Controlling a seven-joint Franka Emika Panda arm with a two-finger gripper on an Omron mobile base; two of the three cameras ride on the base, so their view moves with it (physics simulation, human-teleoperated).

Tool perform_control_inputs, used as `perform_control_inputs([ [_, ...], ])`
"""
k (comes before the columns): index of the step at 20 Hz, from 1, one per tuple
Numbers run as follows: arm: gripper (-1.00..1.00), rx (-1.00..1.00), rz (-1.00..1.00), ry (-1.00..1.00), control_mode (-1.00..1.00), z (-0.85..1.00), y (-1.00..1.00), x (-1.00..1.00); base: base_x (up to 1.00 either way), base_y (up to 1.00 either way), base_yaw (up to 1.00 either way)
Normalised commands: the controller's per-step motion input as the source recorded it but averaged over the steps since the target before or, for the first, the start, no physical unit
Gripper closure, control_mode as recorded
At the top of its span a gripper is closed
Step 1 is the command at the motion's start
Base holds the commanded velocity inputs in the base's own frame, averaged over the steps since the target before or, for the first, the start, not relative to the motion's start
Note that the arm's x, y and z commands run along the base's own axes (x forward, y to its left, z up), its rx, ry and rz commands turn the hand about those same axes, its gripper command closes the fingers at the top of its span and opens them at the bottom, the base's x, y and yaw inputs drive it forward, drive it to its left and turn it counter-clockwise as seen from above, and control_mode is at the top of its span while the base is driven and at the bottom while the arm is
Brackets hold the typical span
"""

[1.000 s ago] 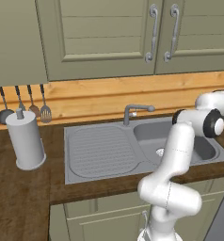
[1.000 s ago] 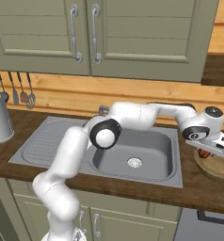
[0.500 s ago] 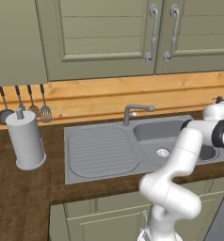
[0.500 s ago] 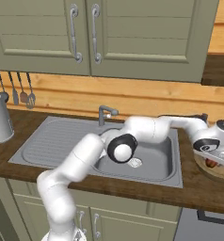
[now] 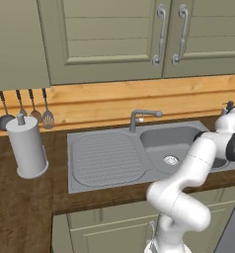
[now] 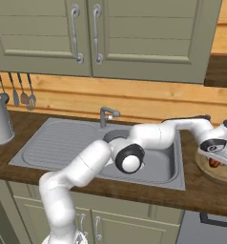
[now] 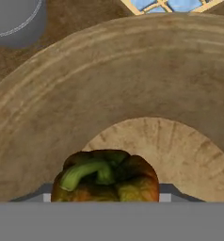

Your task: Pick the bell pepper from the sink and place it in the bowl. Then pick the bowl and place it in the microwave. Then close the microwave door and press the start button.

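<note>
Bell pepper (image 7: 106,176) in bowl (image 7: 62,103); bowl on counter (image 6: 201,190) right of sink (image 6: 63,143).

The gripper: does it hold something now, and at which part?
The gripper holds the bell pepper over the bowl. The fingers sit at its two sides, low on the body, with the green stem free.

A rendered home kitchen, plainly: panelled olive cabinet doors (image 5: 109,39) with curved metal handles overhead, a grey steel sink (image 5: 139,153) with ribbed drainboard and curved grey faucet (image 5: 141,117) set in a dark wooden counter (image 5: 20,207), cooking utensils (image 5: 33,108) hanging along the pale wood backsplash.
</note>
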Motion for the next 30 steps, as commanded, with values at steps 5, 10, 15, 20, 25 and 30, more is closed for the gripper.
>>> perform_control_inputs([
  [5,-1.00,-0.20,0.00,-0.12,-1.00,-0.14,0.57,-0.32,0.00,0.00,0.00],
  [10,-1.00,-0.62,0.00,-0.01,-1.00,-0.57,0.56,-0.11,0.00,0.00,0.00],
  [15,-1.00,-0.33,0.00,-0.01,-1.00,0.24,0.41,-0.08,0.00,0.00,0.00],
  [20,-1.00,0.06,0.00,0.10,-1.00,0.57,0.36,-0.22,0.00,0.00,0.00],
  [25,-1.00,0.02,0.00,0.26,-1.00,0.00,0.42,0.00,0.00,0.00,0.00],
  [30,-1.00,-0.01,0.01,0.02,-1.00,-0.01,0.19,0.16,0.00,0.00,0.00],
])
